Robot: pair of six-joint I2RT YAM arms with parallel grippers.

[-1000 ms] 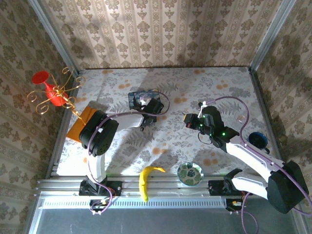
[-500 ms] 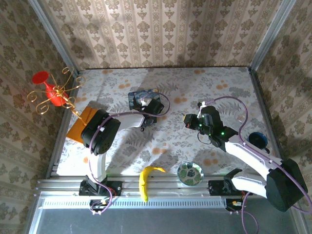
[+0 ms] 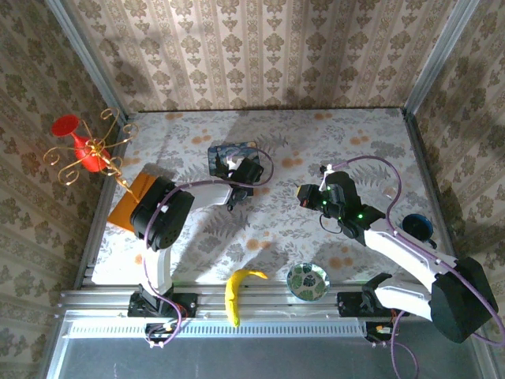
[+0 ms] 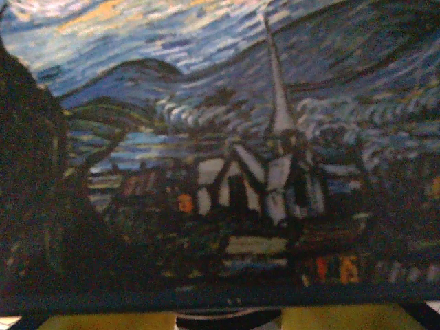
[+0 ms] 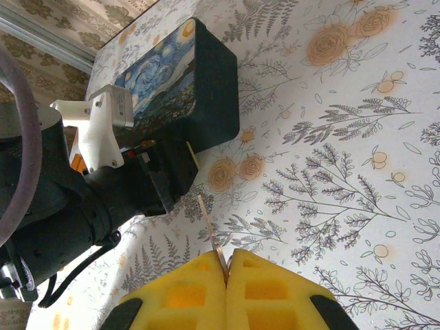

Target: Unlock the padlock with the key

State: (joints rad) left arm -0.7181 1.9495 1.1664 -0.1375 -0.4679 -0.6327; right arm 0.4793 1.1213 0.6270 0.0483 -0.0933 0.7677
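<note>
The right gripper [image 5: 228, 267] has its yellow padded fingers clenched on the key [image 5: 208, 223], a thin coppery blade. The left gripper [image 5: 182, 159] sits against the blue box [image 5: 165, 75], which is painted in swirling strokes. Whether it grips cannot be told. What may be the padlock [image 4: 228, 320], dark and silver-edged, lies between its pads.

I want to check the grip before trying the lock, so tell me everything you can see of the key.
The key shows as a thin, flat strip of pale coppery metal; its head is hidden between the yellow pads of the shut right claw. The blade sticks out, leaning slightly left, toward the blue painted box. Its tip appears free above the flowered table.
</note>
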